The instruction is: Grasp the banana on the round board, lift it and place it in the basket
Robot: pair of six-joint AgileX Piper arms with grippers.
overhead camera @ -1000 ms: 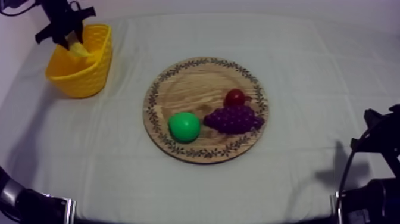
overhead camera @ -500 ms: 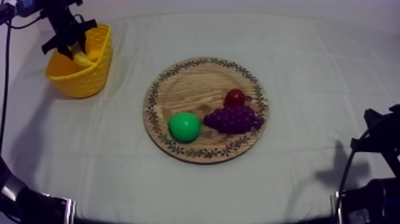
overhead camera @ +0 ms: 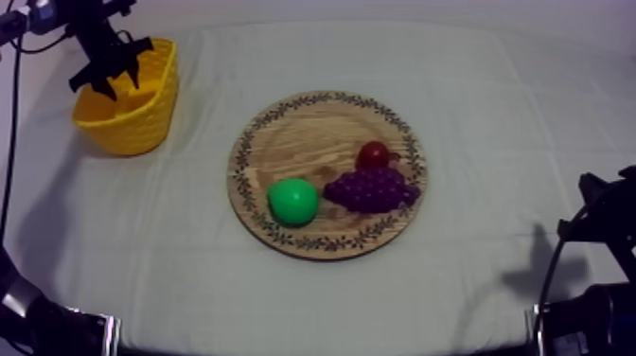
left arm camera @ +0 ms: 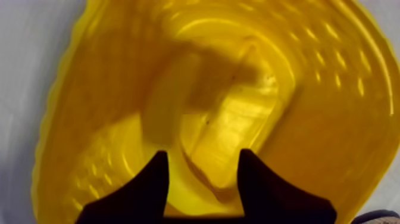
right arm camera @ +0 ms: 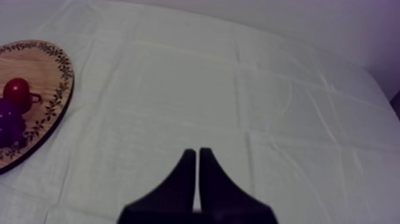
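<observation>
Yellow latticed plastic basket stands towards the far left of the table, and the left gripper is held over its mouth. In the left wrist view the two black fingers are spread apart with nothing clamped between them. Beyond them, on the basket's floor, a curved pale-yellow toy banana can be made out, blurred but apart from both fingers. The drop is therefore judged done, and the step in hand is taken to be the withdrawal.

For that to be done well, the left gripper should be raised straight up until the fingertips are above the rim, and only then carried sideways. On a slanted exit the basket wall could be hooked, and the light basket dragged or tipped. The fingers are best kept spread during the lift, so that the banana is not pinched.

Nothing else need be touched. On the round wooden board with the patterned rim, the green pear, the purple bunch of grapes and the small red fruit lie well apart from the basket. The right gripper is held over the cloth at the far right, well away from the board, its fingers pressed together on nothing, and can be left alone.
</observation>
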